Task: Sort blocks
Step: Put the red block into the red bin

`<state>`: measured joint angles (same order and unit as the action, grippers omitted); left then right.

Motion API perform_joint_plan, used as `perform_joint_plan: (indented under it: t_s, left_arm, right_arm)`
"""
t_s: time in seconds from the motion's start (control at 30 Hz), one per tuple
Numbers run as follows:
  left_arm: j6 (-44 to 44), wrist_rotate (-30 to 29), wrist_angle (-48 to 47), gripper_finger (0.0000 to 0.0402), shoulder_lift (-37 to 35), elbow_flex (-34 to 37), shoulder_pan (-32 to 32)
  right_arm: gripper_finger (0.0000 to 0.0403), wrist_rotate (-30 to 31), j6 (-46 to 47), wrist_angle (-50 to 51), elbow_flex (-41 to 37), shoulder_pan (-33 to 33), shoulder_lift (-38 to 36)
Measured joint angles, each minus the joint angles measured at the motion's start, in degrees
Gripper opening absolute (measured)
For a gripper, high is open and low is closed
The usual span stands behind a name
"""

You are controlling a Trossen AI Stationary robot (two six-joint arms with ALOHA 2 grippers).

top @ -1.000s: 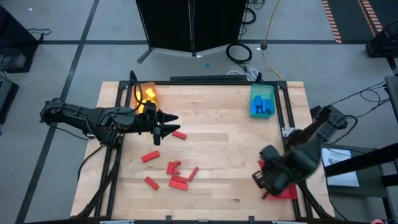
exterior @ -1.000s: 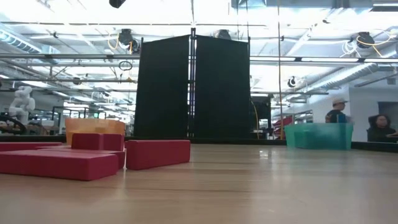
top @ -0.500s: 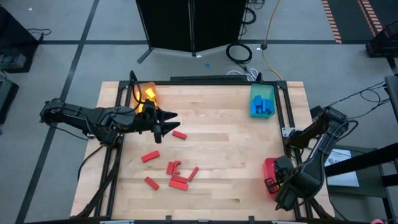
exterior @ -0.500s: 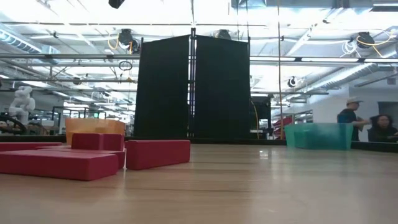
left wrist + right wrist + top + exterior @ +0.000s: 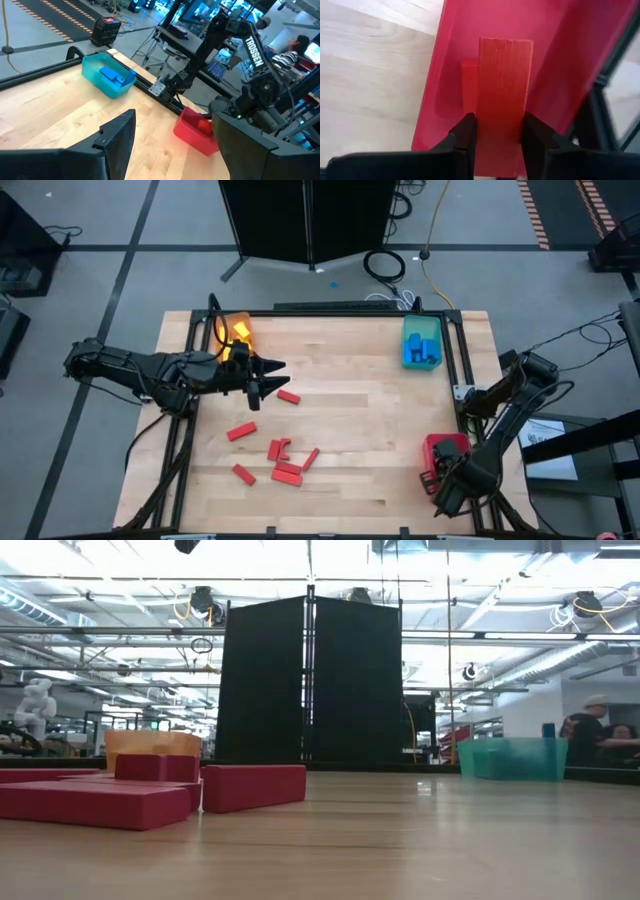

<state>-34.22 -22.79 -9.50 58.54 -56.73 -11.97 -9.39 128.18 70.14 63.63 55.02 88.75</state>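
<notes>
In the right wrist view a red block [image 5: 502, 85] sits between the fingers of my right gripper [image 5: 499, 131], which is shut on it over the red tray [image 5: 450, 60]. From above, that gripper [image 5: 437, 480] stands at the table's near right corner, at the red tray [image 5: 447, 447]. My left gripper [image 5: 266, 376] hovers open and empty near the orange tray [image 5: 236, 332]. Several red blocks [image 5: 277, 450] lie flat on the table's near left part. My right gripper pinches the red block between its two fingers, by the two long sides near one end [image 5: 485, 122]. The fingers come from above, pointing steeply down, and stand across the block. The block's free end sticks out over the red tray; whether it touches the floor cannot be told.
A teal tray [image 5: 422, 342] with blue blocks stands at the far right, and the orange tray holds a yellow block. A black frame rails the table's edges. The low view shows red blocks [image 5: 110, 802] close by and people beyond the table.
My right gripper has sunk toward the red tray and shifted toward the table's near edge with the red block still in its fingers. It has tipped to point more steeply down and has turned about.
</notes>
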Motion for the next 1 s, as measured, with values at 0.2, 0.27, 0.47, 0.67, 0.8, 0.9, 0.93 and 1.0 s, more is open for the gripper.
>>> perform_joint_plan:
  t_s: [0.2, 0.27, 0.47, 0.67, 0.8, 0.9, 0.93, 1.0]
  left_arm:
    - [0.0, 0.0, -0.1, 0.0258, 0.0, 0.0, 0.0]
    - [0.0, 0.0, -0.1, 0.0258, 0.0, 0.0, 0.0]
    - [0.0, 0.0, -0.1, 0.0258, 0.0, 0.0, 0.0]
    - [0.0, 0.0, -0.1, 0.0258, 0.0, 0.0, 0.0]
    - [0.1, 0.0, -0.1, 0.0258, 0.0, 0.0, 0.0]
    - [0.1, 0.0, 0.0, 0.0258, 0.0, 0.0, 0.0]
    - [0.1, 0.0, 0.0, 0.0258, 0.0, 0.0, 0.0]
    - [0.1, 0.0, -0.1, 0.0258, 0.0, 0.0, 0.0]
  right_arm:
    - [0.0081, -1.5, 0.0, -5.9, -5.1, 0.0, 0.0]
    - [0.0081, -1.5, 0.0, -5.7, -5.4, 0.2, 0.0]
    - [0.0142, -1.5, -0.3, -5.3, -5.4, 0.2, 0.0]
    - [0.0192, -1.6, -1.2, -6.0, -5.4, 0.2, 0.0]
    - [0.0194, -1.5, -1.4, -7.5, -5.2, 0.2, 0.0]
    - [0.0191, -0.9, -3.0, -7.0, -2.5, 0.1, -0.1]
    - [0.019, -0.8, -3.9, -6.1, -0.9, -0.2, -0.1]
    - [0.019, 1.1, -5.9, -3.6, 2.9, -0.9, -0.1]
